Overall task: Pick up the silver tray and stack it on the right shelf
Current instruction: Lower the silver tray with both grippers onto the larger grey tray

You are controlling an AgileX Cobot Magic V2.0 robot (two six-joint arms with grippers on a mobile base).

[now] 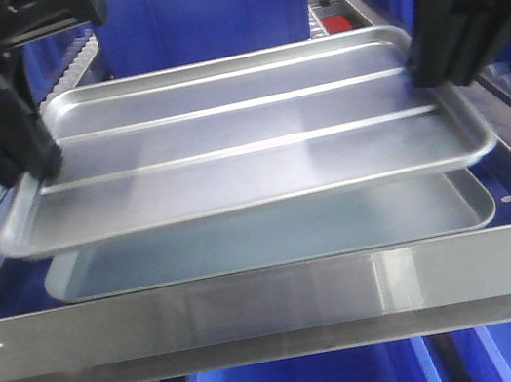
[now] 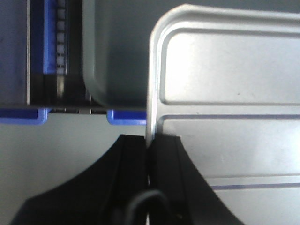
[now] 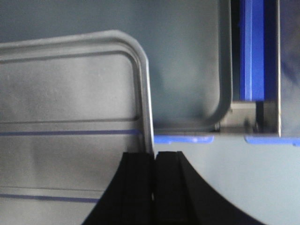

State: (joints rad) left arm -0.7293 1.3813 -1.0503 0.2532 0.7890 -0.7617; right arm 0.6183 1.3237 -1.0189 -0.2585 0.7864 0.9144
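Not yet set down

Found the silver tray (image 1: pixel 247 143) pinched by both short rims, in the left gripper (image 1: pixel 37 160) on one side and the right gripper (image 1: pixel 432 71) on the other; confirmed from the wrist views each pair of black fingers (image 2: pixel 133 159) closed tight on the thin metal edge. Held roughly level, well above a duller grey tray (image 1: pixel 274 237) lying on the right shelf (image 1: pixel 277 311). Noted a blue bin (image 1: pixel 203 7) further back. Judged the carrying done and the setting-down in hand. Called next for a long, even descent with both arms together, squaring the corners over the lower tray, then loosening both grips only once seated
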